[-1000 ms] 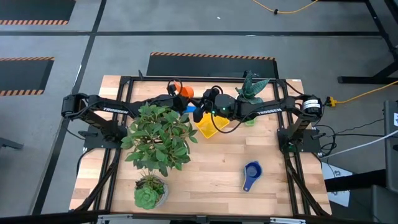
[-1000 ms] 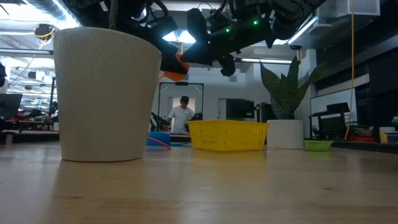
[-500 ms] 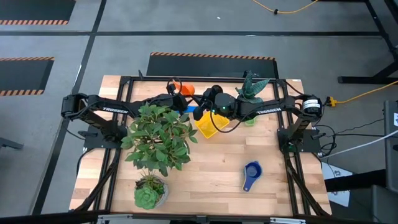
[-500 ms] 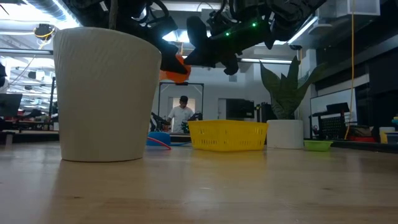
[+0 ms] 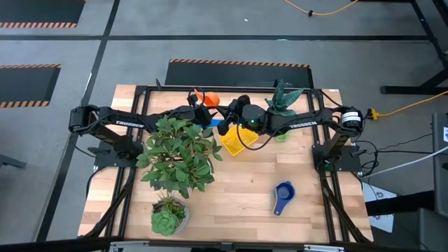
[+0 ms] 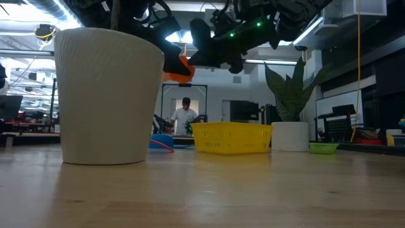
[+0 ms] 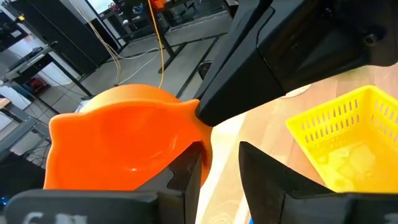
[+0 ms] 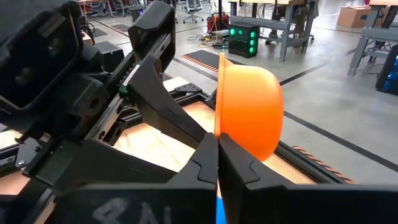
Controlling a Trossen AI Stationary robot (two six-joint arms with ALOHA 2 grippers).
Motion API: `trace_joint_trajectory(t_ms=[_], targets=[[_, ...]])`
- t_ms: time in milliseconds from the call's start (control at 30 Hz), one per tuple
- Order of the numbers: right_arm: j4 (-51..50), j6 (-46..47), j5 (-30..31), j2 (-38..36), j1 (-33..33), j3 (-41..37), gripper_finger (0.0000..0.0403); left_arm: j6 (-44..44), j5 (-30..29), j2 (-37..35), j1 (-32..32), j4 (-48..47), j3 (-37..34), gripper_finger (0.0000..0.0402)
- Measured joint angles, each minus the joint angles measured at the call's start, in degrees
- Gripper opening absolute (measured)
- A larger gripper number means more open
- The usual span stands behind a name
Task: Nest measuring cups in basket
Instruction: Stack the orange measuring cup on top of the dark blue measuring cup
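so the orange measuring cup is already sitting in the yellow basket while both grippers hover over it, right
Not quite. The orange measuring cup is not in the yellow basket; it is held in the air above the table, as the low view shows. The right wrist view shows the right gripper pinching its rim, and the left gripper is at the rim too, part open. Both grippers are indeed up near the basket.

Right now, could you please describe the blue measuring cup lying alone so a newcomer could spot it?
Start at the wooden table seen from above and go to its near right part. The blue measuring cup lies there alone, away from both arms; the orange cup is held up over the far edge.
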Motion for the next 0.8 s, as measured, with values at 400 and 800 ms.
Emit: trace_joint_trajectory(t_ms=[400,800], targets=[[-3.4,0.0,0.2,-0.2,-1.9,0.1,0.0000,0.0,0.0,0.0,0.0,-0.2,0.0,0.0099],[-7.0,-4.8,0.5,-3.3,-3.1,0.1,0.0000,-0.1,0.7,0.1,0.0,-0.2,-0.1,0.0099]])
